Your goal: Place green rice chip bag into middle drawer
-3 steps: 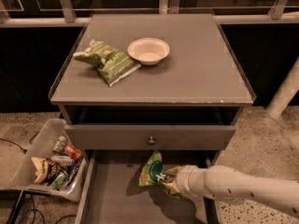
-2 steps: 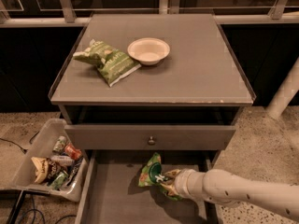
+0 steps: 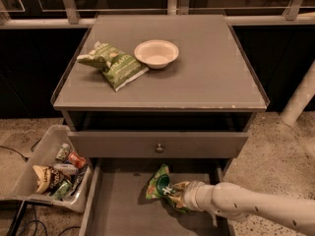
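Note:
The green rice chip bag point(image 3: 158, 182), bright green with a dark round logo, is inside the open middle drawer point(image 3: 123, 210), near its back right part. My gripper point(image 3: 173, 194) reaches in from the right on a white arm and is at the bag's right end, low over the drawer floor. The bag hides the gripper tips. I cannot tell whether the bag rests on the floor or is held just above it.
A paler olive-green bag point(image 3: 114, 65) and a white bowl point(image 3: 156, 53) lie on the cabinet top point(image 3: 206, 82). A drawer front with a round knob point(image 3: 159, 147) is above the open drawer. A clear bin point(image 3: 47, 173) of snacks stands at the left on the floor.
The gripper and the bag have shifted slightly left and lower within the drawer. Nothing else has moved.

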`<state>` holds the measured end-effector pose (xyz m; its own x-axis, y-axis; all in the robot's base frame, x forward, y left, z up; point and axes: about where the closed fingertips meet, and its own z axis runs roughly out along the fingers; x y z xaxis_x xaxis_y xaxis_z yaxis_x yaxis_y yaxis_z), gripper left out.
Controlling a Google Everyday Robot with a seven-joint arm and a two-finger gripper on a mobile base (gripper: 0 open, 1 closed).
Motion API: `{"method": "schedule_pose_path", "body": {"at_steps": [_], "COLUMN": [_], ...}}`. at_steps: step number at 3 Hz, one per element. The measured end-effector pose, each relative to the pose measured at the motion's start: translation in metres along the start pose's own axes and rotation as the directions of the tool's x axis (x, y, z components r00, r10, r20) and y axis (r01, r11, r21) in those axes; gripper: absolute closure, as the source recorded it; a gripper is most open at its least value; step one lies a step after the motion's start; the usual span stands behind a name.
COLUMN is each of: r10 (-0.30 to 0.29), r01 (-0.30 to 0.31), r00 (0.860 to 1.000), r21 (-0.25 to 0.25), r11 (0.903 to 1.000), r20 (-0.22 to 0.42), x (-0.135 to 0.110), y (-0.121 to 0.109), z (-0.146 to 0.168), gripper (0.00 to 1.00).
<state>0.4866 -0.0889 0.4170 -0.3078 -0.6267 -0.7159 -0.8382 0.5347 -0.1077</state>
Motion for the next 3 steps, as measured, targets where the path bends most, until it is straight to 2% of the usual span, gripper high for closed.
{"method": "schedule_pose_path", "body": {"at_steps": [1, 2, 3], "r10": [0.027, 0.027, 0.027], "r01": [-0.027, -0.027, -0.027], "r00": [1.0, 1.0, 1.0], "r21": [-0.004, -0.004, -0.004], "r11": [0.9996, 0.9996, 0.9996], "r20": [0.006, 0.006, 0.006], "x": [0.0101, 0.0101, 0.0101], "y": [-0.0041, -0.0041, -0.0041], "z": [0.0083, 0.0084, 0.0084], "gripper": [1.0, 0.81, 0.58]}}
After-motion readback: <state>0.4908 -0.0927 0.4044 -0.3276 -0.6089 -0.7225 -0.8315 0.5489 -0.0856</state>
